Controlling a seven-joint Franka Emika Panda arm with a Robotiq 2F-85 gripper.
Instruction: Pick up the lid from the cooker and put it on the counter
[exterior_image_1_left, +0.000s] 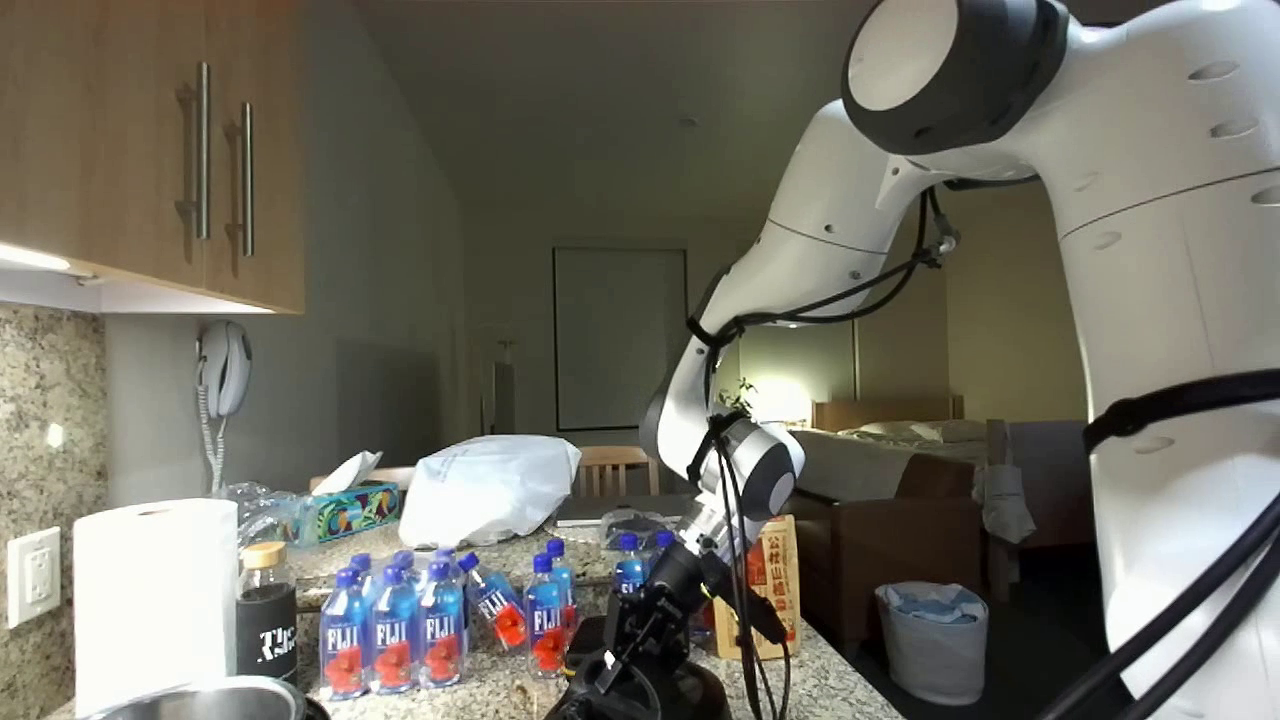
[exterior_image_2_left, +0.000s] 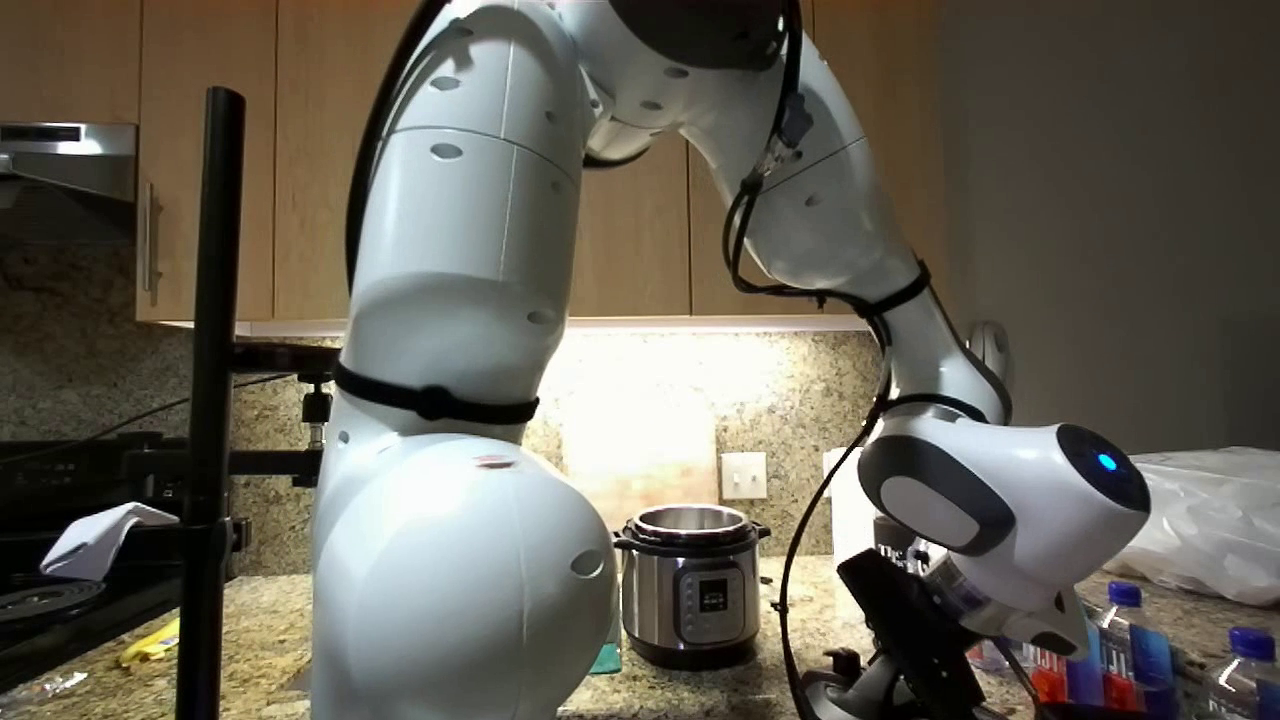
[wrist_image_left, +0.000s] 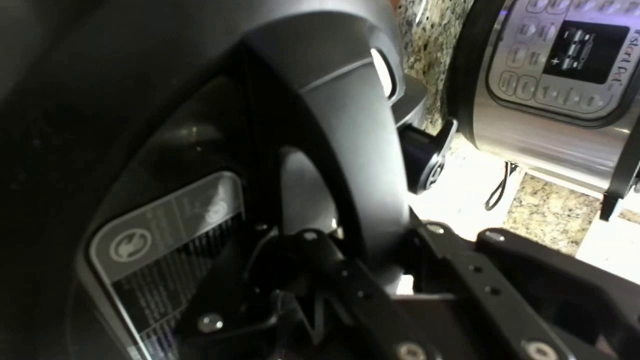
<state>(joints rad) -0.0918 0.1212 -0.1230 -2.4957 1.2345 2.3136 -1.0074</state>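
Observation:
The black lid (wrist_image_left: 160, 125) fills the left of the wrist view, tilted, with its label and grey handle band showing. My gripper (wrist_image_left: 350, 250) is shut on the lid's handle. The lid also shows low in both exterior views (exterior_image_1_left: 705, 692) (exterior_image_2_left: 872, 688), partly cut off by the lower edge. I cannot tell whether it touches the speckled counter (exterior_image_2_left: 260, 625). The silver cooker (exterior_image_2_left: 690, 600) stands uncovered on the counter, apart from the lid. It also shows at the right of the wrist view (wrist_image_left: 545, 130), and its rim shows in an exterior view (exterior_image_1_left: 200, 700).
Several water bottles (exterior_image_1_left: 392, 625) stand on the counter near the gripper, one tilted. A paper towel roll (exterior_image_1_left: 155, 600) and a dark bottle (exterior_image_1_left: 266, 620) are near the cooker. A carton (exterior_image_1_left: 780, 570) stands beside the gripper. A plastic bag (exterior_image_1_left: 490, 490) lies behind the bottles.

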